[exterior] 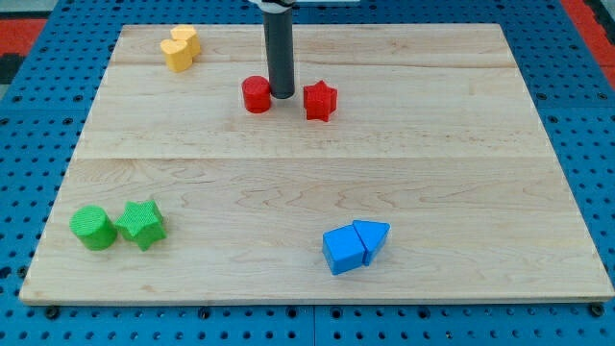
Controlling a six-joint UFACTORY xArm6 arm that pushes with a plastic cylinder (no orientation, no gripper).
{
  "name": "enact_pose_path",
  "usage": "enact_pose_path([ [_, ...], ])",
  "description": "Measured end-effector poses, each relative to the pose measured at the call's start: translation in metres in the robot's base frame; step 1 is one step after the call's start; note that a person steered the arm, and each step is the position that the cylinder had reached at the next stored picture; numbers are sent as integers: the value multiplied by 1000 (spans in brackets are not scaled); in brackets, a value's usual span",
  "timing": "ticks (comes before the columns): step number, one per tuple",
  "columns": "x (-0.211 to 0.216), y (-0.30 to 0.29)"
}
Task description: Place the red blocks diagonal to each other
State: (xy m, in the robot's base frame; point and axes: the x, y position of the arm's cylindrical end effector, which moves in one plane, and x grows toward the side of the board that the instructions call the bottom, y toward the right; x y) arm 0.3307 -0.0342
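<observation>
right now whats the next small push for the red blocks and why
I would probably nudge the red cylinder toward the view's bottom. It and the red star sit almost level, side by side, so they form a row and not a diagonal. My tip rests between them, close by the cylinder's right edge, and must first come round above it.

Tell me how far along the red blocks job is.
Done: little; the red round block and the red star-shaped block sit almost level, side by side. In hand: my tip stands between them, close against the round one. Left: push one up or down the wooden board until they lie diagonal.
</observation>
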Motion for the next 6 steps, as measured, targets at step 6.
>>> enact_pose_path([
  [6, -8, -44],
])
